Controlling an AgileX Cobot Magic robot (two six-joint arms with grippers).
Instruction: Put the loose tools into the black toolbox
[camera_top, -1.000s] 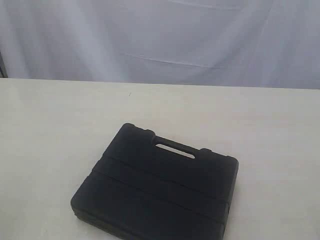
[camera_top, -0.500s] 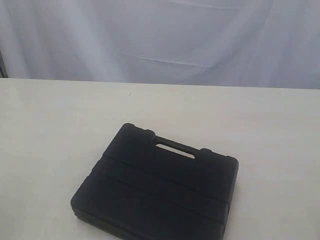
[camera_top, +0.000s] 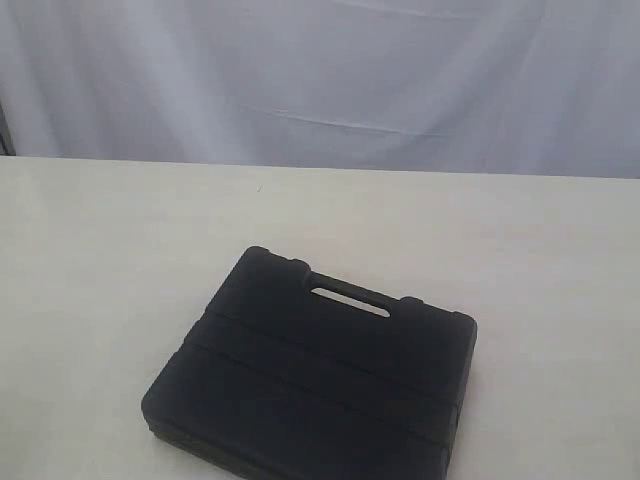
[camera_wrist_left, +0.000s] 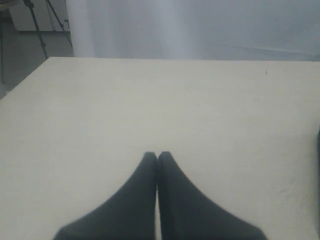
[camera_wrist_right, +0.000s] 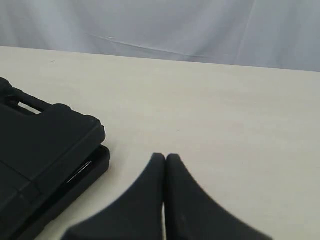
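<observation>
- Pale grey cloth backdrop (camera_top: 320, 80) hangs behind the toolbox, along the table's far edge.
- Cream table (camera_top: 100, 260) is under the toolbox, with bare top all around it.
- Black toolbox (camera_top: 310, 390) lies flat on the table, ribbed shell facing up and the halves folded together. In the right wrist view a thin gap shows between the halves at one corner.
- Left gripper (camera_wrist_left: 157, 156) hovers over bare table off to the toolbox's left. Jaws are pressed together, nothing in them.
- Right gripper (camera_wrist_right: 165, 157) hovers above the table off to the toolbox's right, not touching. Jaws are pressed together, pinching nothing.
- Slot handle (camera_top: 350, 296) is on the toolbox's far edge, toward the backdrop.
</observation>
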